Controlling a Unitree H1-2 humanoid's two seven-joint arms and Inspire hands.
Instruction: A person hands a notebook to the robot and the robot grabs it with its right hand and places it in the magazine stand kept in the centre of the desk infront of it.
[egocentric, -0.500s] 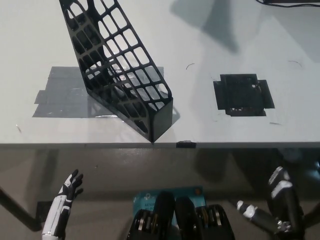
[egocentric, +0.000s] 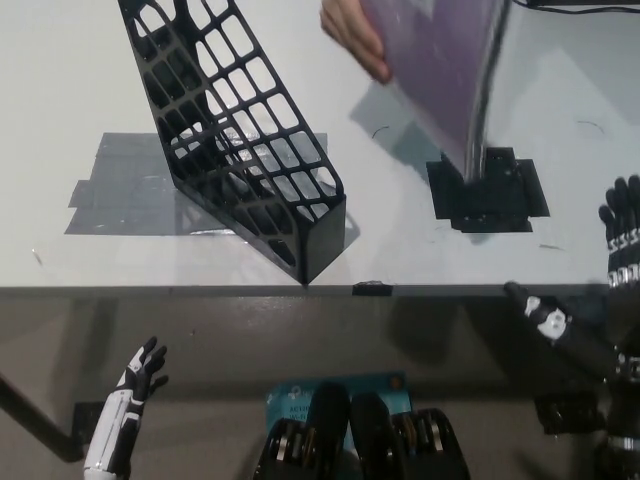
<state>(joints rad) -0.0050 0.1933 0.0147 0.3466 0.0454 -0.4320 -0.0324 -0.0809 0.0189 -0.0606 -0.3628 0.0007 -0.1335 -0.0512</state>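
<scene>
At near left, white left hand (egocentric: 135, 385) rests below the desk edge, fingers apart, empty; at near right, black right hand (egocentric: 600, 290) has risen to desk level, spread wide, holding nothing; mid-desk, magazine stand (egocentric: 240, 150) unchanged; far right, a person's hand (egocentric: 355, 35) has brought in the purple notebook (egocentric: 440, 70), long axis slanting down toward the robot's right, so handover looks imminent.

magazine stand (egocentric: 240, 150): black plastic lattice; notebook (egocentric: 440, 60): smooth purple cover; desk (egocentric: 80, 60): matt grey
</scene>
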